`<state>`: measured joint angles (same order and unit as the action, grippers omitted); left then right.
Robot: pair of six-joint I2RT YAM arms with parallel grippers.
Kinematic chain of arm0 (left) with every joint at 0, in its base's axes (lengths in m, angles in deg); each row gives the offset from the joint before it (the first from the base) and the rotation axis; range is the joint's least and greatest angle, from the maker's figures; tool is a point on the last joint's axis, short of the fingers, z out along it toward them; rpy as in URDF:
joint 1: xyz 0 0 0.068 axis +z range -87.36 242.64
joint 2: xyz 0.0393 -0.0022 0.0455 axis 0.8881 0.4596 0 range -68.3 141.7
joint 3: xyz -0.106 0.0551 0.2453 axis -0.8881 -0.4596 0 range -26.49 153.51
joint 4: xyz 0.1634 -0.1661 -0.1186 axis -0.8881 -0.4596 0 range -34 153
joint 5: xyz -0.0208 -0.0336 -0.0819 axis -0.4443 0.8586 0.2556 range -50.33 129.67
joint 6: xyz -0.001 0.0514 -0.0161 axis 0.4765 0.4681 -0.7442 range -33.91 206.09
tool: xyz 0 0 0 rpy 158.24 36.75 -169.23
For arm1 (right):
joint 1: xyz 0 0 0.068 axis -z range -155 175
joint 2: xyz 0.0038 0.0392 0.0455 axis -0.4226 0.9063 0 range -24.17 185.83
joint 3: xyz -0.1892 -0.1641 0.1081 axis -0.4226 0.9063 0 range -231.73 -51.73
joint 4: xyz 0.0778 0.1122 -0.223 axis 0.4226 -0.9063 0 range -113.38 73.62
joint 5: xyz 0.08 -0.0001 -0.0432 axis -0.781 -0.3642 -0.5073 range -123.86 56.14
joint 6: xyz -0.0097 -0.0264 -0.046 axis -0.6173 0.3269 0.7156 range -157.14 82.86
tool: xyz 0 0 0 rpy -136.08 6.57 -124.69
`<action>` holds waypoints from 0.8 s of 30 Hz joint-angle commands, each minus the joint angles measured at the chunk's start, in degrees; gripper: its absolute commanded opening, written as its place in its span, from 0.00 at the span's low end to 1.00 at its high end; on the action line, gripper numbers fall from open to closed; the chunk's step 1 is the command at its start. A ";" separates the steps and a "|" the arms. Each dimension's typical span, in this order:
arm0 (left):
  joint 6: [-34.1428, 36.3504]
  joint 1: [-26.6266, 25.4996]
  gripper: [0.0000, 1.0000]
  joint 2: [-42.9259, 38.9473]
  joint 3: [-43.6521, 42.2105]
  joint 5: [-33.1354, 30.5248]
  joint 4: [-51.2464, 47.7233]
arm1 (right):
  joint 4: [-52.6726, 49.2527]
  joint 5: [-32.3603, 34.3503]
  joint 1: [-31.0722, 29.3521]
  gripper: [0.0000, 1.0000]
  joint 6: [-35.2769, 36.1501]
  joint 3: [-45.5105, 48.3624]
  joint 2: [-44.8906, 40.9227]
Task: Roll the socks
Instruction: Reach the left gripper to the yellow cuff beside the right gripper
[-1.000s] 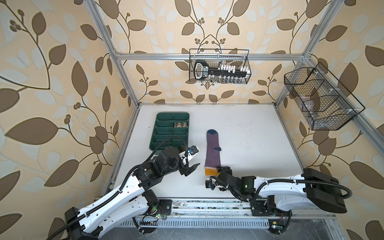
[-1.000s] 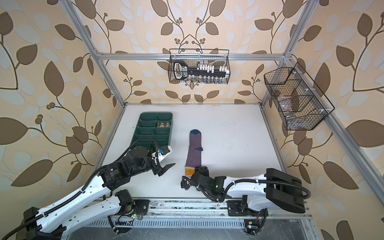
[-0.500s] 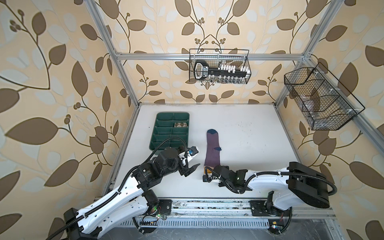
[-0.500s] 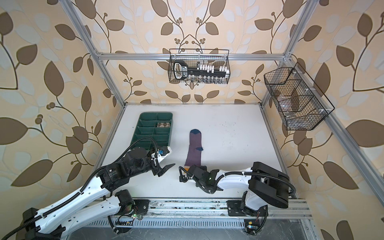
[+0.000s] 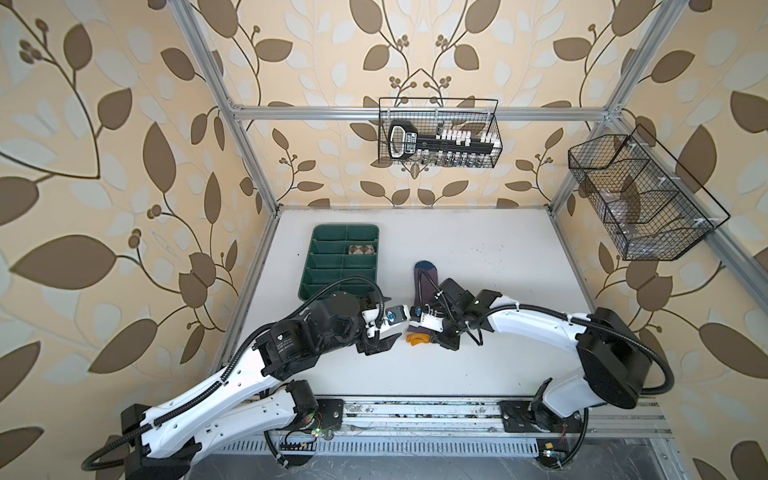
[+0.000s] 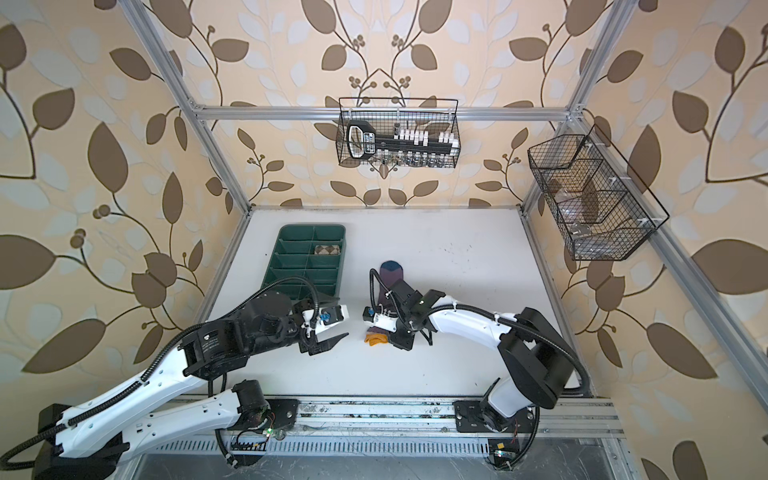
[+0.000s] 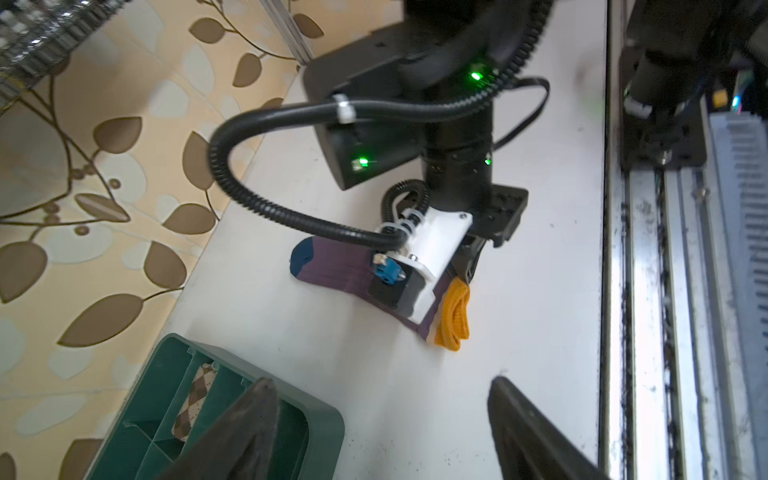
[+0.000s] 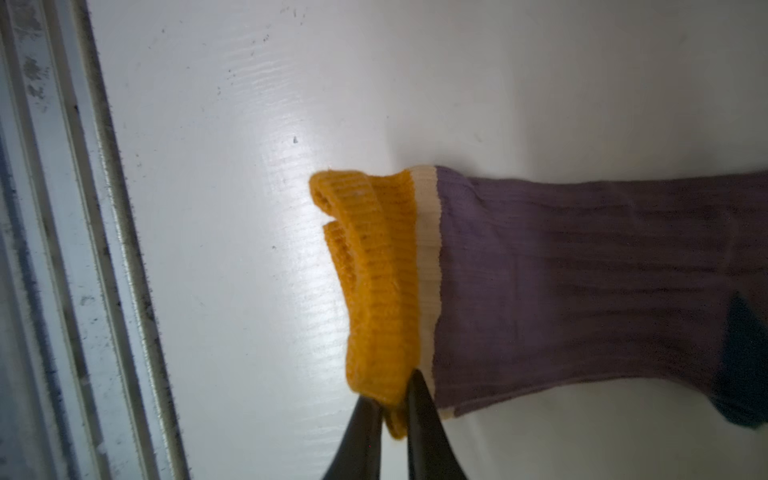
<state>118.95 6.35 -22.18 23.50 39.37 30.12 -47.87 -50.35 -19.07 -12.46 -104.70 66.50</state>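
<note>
A purple sock [image 5: 424, 267] with a dark blue toe lies on the white table, seen in both top views [image 6: 390, 268]. Its orange cuff [image 8: 374, 266] points toward the front rail and is bunched and partly folded over. My right gripper [image 8: 390, 388] is shut on one corner of that cuff [image 5: 417, 340], with its wrist over the sock's leg. My left gripper [image 7: 380, 382] hangs open and empty just left of the cuff, beside the green tray [image 7: 328, 419]. A tan argyle sock [image 5: 361, 249] sits rolled in one compartment of the tray [image 5: 345, 227].
A wire basket [image 5: 438, 133] with tools hangs on the back wall. Another wire basket [image 5: 640, 199] hangs on the right wall. A metal rail [image 5: 415, 411] runs along the front table edge, close to the cuff. The tray stands at the left rear.
My right gripper has shut on the orange cuff, and its arm has swung up over the sock. The cuff is now bunched. The left arm has hardly moved.
</note>
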 commanded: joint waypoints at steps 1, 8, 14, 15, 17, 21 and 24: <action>6.71 -5.68 0.79 4.77 -0.63 -7.90 -3.09 | -9.08 -10.49 1.95 0.13 -1.33 -4.04 6.05; 8.01 -14.84 0.75 12.22 -7.12 -13.84 7.21 | -13.01 -13.67 5.59 0.12 -1.99 -8.24 13.46; 4.64 -17.71 0.75 18.95 -12.34 -12.29 17.60 | -12.11 -13.48 6.50 0.13 -2.45 -8.68 14.95; 4.21 -17.71 0.75 20.54 -12.51 -12.07 18.63 | -12.06 -13.47 6.59 0.12 -2.45 -8.75 15.21; 1.52 -17.71 0.76 23.64 -12.39 -13.61 21.01 | -12.02 -13.48 6.62 0.12 -2.45 -8.98 15.48; -1.78 -17.71 0.76 31.00 -11.44 -19.61 26.67 | -12.20 -13.31 6.63 0.12 -2.33 -9.29 15.58; -3.93 -17.71 0.73 37.24 -10.02 -22.65 29.40 | -12.28 -13.39 6.70 0.12 -2.25 -9.36 15.10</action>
<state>118.89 -11.25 11.22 11.59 22.19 53.28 -58.71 -63.07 -12.69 -15.10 -112.87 80.86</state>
